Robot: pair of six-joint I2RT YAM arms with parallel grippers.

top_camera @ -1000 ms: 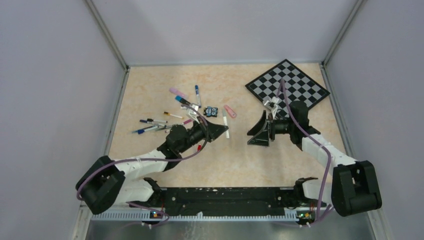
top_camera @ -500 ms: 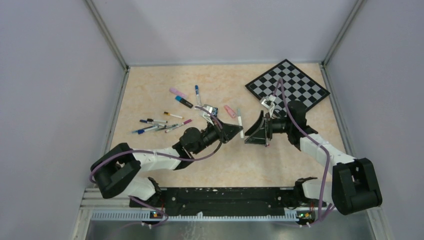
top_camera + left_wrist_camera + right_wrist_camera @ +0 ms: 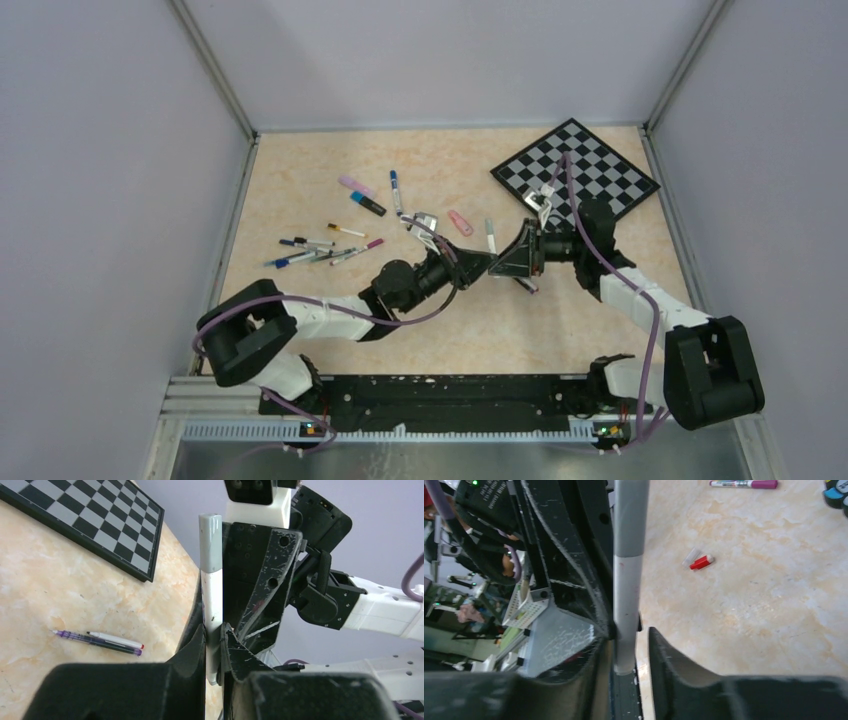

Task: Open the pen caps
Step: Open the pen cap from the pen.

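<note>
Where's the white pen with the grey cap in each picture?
Top external: white pen at centre, below the chessboard's left corner.
Left wrist: pen upright at centre; chessboard top left.
Right wrist: pen upright, left of centre; no chessboard.
Shared landmark: the chessboard, two views only.

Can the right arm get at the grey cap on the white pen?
Probably yes: the left pincer grips the white pen low on its body, the grey cap sticks out bare, and the right pincer is alongside.
</note>
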